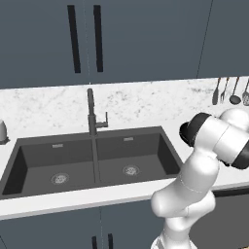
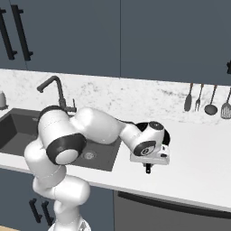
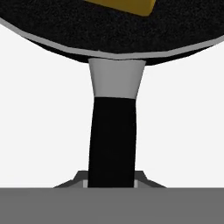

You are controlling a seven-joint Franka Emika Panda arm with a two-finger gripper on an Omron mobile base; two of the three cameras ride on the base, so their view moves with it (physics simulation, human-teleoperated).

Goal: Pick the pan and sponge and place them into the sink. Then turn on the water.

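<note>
Pan [image 3: 113,30] handle runs straight toward camera, jaws closed on it.

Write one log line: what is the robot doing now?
step: grasp pan | gripper: shut on pan handle | sponge: in pan | sink: no water

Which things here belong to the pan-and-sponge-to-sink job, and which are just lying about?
Job:
pan, handle in the shut gripper
sponge, a yellow piece of it showing inside the pan
sink, both basins bare
faucet, no stream

Lying about:
hanging utensils
upper cabinets
</note>
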